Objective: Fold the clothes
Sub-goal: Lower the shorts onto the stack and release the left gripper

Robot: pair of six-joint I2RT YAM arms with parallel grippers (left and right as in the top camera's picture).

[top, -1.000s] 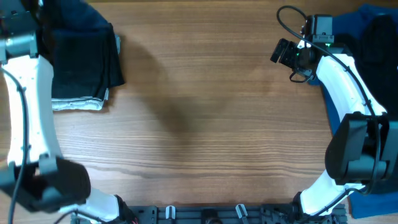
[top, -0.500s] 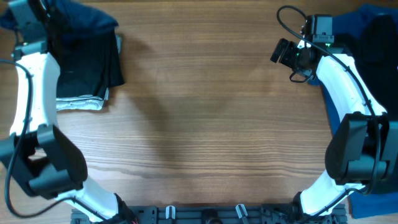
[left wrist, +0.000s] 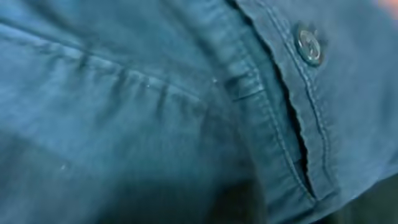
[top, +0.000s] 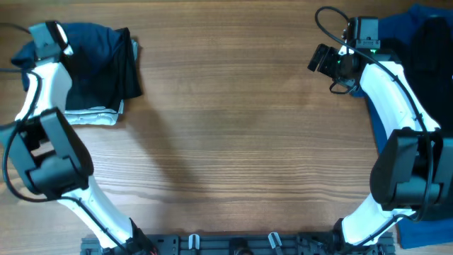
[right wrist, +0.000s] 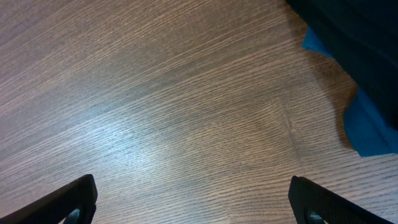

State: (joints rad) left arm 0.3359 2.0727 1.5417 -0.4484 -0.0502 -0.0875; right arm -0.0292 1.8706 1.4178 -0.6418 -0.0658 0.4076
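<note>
A stack of folded clothes lies at the far left: a black piece (top: 106, 74) over a pale grey-white one (top: 88, 117). A dark blue garment (top: 95, 37) is bunched on the stack's far end. My left gripper (top: 48, 37) sits in that blue cloth. In the left wrist view the blue fabric (left wrist: 155, 106) with a button (left wrist: 309, 45) fills the frame and hides the fingers. My right gripper (top: 322, 59) hovers open over bare wood, its fingertips (right wrist: 73, 198) wide apart with nothing between them. More clothes (top: 425, 42), blue and black, are heaped at the far right.
The wooden table (top: 241, 134) stretches between the two arms. In the right wrist view, the edge of the right-hand heap, black cloth (right wrist: 360, 37) over a blue corner (right wrist: 368, 132), lies just past the right gripper (right wrist: 199, 208).
My left arm has swung in from the top-left edge toward the stack, and the blue garment has come with it onto the stack's far end. The right arm has not moved.
</note>
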